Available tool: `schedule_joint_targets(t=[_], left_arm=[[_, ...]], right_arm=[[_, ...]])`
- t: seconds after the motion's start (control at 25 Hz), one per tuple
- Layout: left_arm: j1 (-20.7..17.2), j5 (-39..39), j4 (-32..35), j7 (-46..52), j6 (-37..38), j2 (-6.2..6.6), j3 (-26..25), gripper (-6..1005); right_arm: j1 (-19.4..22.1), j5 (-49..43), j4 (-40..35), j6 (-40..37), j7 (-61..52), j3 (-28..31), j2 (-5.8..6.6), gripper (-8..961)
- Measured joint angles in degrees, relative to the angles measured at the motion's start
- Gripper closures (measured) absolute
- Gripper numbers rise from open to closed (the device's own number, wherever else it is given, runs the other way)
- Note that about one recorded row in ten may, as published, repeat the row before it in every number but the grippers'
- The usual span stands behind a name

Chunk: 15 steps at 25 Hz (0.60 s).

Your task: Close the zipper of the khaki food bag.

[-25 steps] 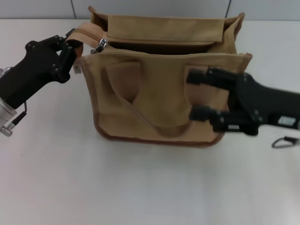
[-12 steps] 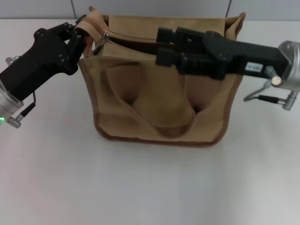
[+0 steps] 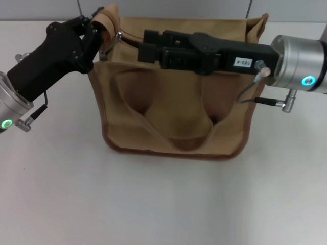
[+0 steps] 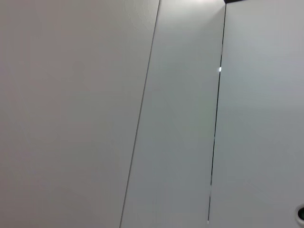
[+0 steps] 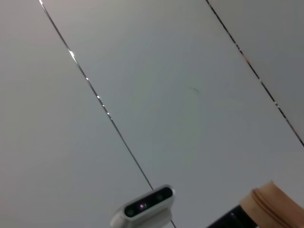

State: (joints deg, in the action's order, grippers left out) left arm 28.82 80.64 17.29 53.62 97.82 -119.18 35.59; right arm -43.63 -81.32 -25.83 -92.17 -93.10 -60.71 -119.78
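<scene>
The khaki food bag [image 3: 173,107] stands upright on the white table, handles hanging down its front. Its zipper [image 3: 127,42] runs along the top, mostly hidden under my right arm, and the small silver pull [image 3: 109,49] sits near the bag's left end. My left gripper [image 3: 96,31] is shut on the bag's left top corner tab. My right gripper [image 3: 143,47] reaches across the bag's top from the right, its jaws wide open and empty, a short way right of the pull. A tan edge of the bag [image 5: 273,209] shows in the right wrist view.
The white table [image 3: 163,204] spreads in front of the bag. Grey wall panels [image 3: 168,7] stand close behind it. A thin cable [image 3: 250,97] loops off my right wrist over the bag's right side. The wrist views show mostly wall panels and a small camera unit [image 5: 145,206].
My right gripper rose from the bag's front right and swept left across the top toward the pull. My left gripper moved up with the bag's left corner, pulling it taut.
</scene>
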Motion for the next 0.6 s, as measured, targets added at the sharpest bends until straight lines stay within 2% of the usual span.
schedule_joint_targets(t=[0.28,0.6], left_arm=[[0.1,-1.7,-0.1,0.0,1.9,0.00,0.3,981],[0.8,-1.8,-0.2,1.3,3.5,0.00,1.7,981]], right_arm=[[-0.2,0.8,0.1,3.4,-1.1,-0.8,-0.08,122],[-1.4,4.2,0.2,7.4,-1.3,-5.7,-0.10,123]])
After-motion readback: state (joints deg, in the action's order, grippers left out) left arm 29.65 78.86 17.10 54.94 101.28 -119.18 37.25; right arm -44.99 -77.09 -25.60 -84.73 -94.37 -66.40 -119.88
